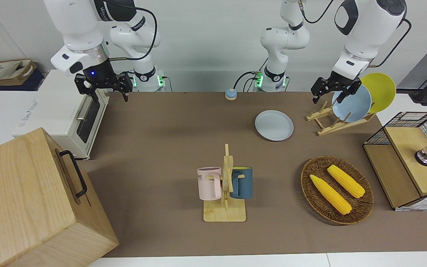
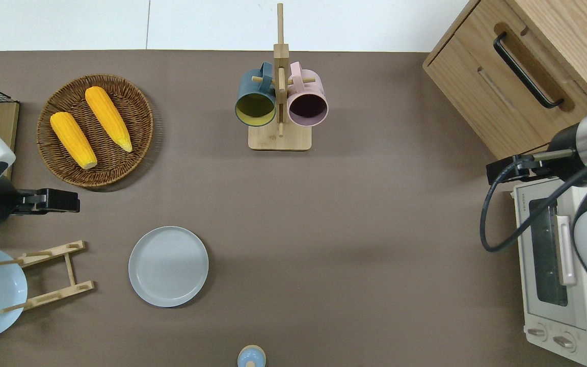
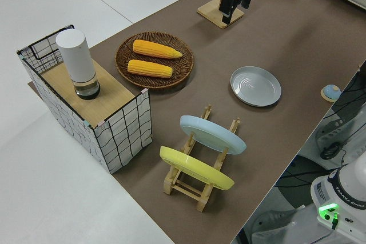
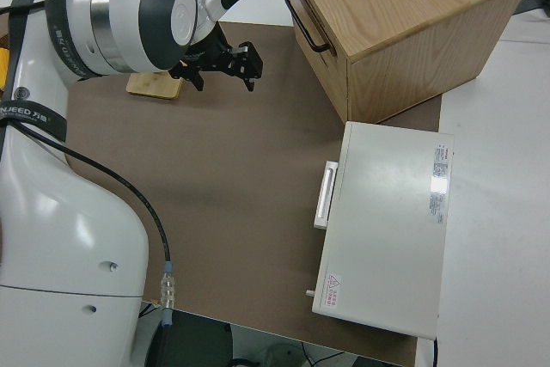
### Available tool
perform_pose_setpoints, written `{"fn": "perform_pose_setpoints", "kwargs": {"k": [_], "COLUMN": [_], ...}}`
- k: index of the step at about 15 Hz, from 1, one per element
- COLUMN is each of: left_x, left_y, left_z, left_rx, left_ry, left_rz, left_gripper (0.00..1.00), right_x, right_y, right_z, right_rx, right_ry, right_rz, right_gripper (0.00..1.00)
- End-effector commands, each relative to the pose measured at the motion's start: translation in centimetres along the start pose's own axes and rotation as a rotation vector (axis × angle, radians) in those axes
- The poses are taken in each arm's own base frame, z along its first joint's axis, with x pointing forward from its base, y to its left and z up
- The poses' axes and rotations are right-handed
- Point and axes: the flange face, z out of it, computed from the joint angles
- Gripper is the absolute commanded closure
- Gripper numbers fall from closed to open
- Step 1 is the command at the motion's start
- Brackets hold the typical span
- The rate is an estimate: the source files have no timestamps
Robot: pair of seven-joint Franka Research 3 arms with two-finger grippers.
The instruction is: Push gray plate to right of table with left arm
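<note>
The gray plate (image 1: 274, 125) lies flat on the brown table (image 1: 161, 141), near the robots and somewhat toward the left arm's end. It also shows in the overhead view (image 2: 168, 266) and the left side view (image 3: 255, 86). My left gripper (image 1: 327, 100) is open and empty in the air. In the overhead view, the left gripper (image 2: 72, 201) is over the mat between the wicker basket and the plate rack, apart from the gray plate. My right gripper (image 1: 111, 99) is open and parked.
A wooden rack (image 2: 28, 260) with a sky-blue plate (image 1: 352, 104) and a yellow plate (image 1: 380, 89) stands beside the gray plate. A wicker basket (image 2: 95, 130) holds two corn cobs. Also here: mug rack (image 2: 279, 102), bell (image 1: 230, 94), toaster oven (image 2: 558, 275), wooden cabinet (image 1: 32, 200), wire crate (image 1: 410, 163).
</note>
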Motion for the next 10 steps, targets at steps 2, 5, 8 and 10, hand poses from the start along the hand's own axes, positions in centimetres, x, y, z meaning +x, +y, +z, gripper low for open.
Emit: {"fn": "perform_pose_setpoints", "kwargs": {"k": [2,5,8,10], "left_x": [-0.36,-0.49,-0.92,-1.12], "left_y": [0.52,0.35,0.28,0.03], "left_z": [-0.36,-0.42,-0.46,-0.13], "left_rx": [0.020,0.020,0.017,0.015], "left_ry": [-0.008,-0.011,-0.019,-0.026], "left_rz": [0.013,0.005,-0.003,-0.005], "left_gripper": [0.01,0.01,0.00,0.00], "right_x": [-0.29,-0.29,-0.29,-0.29], "right_y": [-0.03,-0.03,-0.03,-0.03], "right_z": [-0.30,-0.30,-0.30,-0.30], "right_rx": [0.006,0.006,0.006,0.006], "right_ry": [-0.004,-0.004,-0.004,-0.004], "right_rz": [0.004,0.004,0.004,0.004], "right_gripper": [0.017,0.017,0.017,0.017]}}
